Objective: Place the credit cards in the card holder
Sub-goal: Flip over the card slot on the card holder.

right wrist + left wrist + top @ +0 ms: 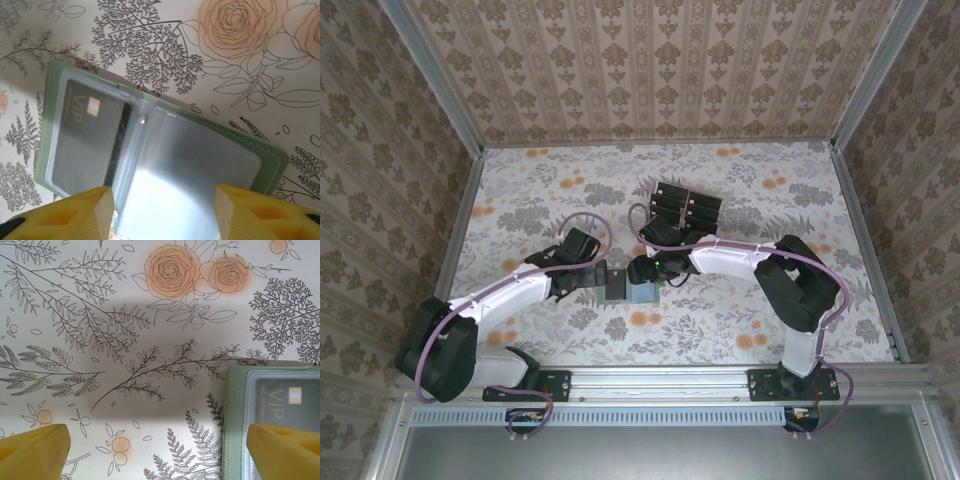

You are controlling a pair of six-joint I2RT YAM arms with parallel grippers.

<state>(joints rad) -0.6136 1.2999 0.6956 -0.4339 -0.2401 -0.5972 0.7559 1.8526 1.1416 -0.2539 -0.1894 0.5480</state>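
The card holder (60, 90) lies open on the flowered table, pale green with clear sleeves. One black credit card (85, 145) marked VIP sits inside its left sleeve; the right sleeve (200, 165) looks bare and glares. My right gripper (165, 215) hovers open just over the sleeves, nothing between its fingers. My left gripper (160, 455) is open wide at the holder's left edge (235, 430), and its right finger (285, 450) overlaps the holder. More black credit cards (682, 207) lie grouped at the back centre. From above, the holder (632, 292) sits between both grippers.
Patterned walls with metal posts enclose the table on three sides. The metal rail (660, 382) carrying both arm bases runs along the near edge. The right arm's elbow (800, 285) bends out to the right of the holder.
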